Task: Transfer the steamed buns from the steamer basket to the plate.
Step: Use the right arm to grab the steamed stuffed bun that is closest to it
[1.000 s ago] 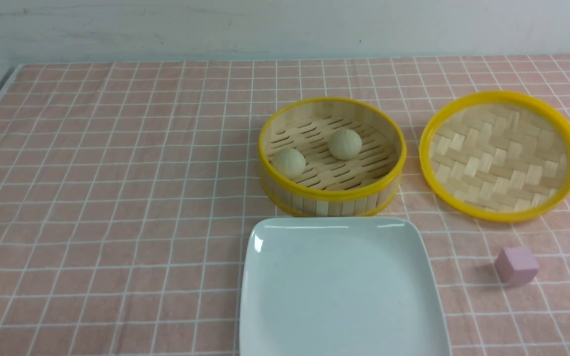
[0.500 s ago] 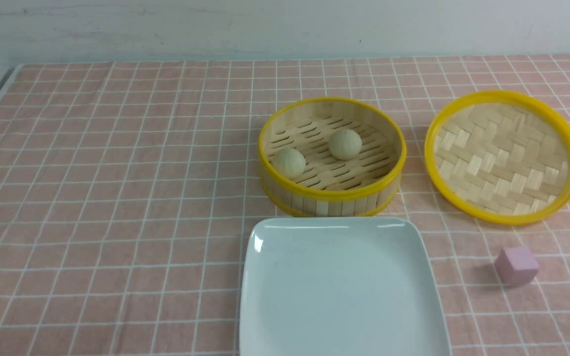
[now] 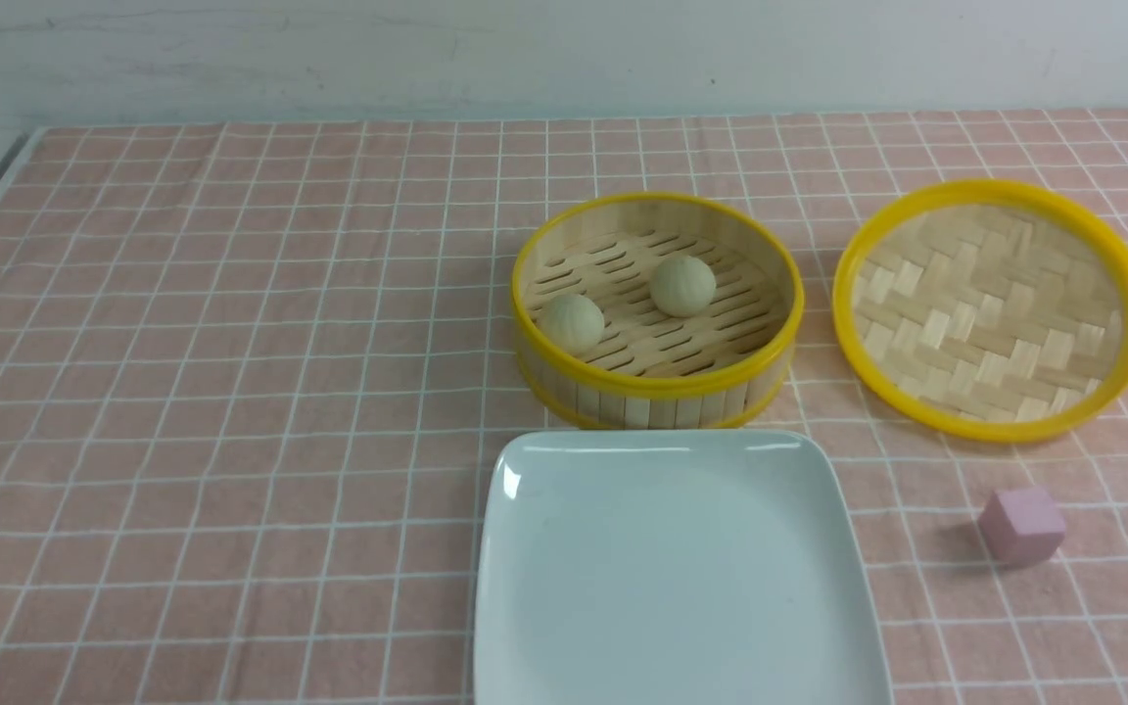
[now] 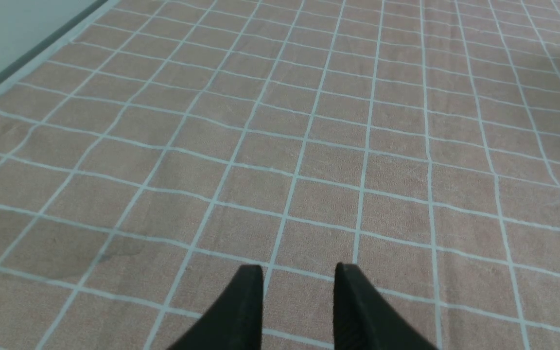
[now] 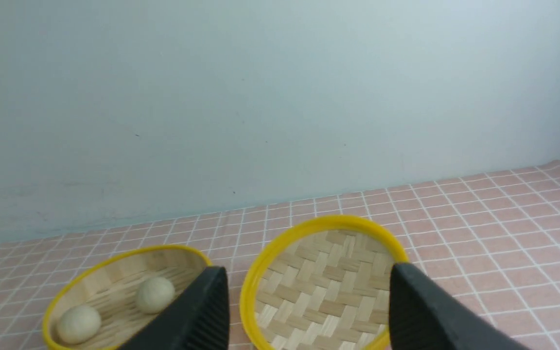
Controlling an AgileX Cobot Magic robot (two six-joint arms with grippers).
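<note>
The steamed buns lie in the steamer basket, just behind the plate at the desk's near edge. The left claw and right claw stand open.

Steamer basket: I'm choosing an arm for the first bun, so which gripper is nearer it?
Likely right. The right gripper has the steamer basket close ahead in its wrist view; the left gripper sees only checked cloth, no basket.

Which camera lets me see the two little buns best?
The front view. Both buns sit whole and clear inside the steamer basket. The right wrist view shows them too, but at the picture's edge, with the basket partly hidden behind the right gripper. The left wrist view shows only the checked cloth.
</note>
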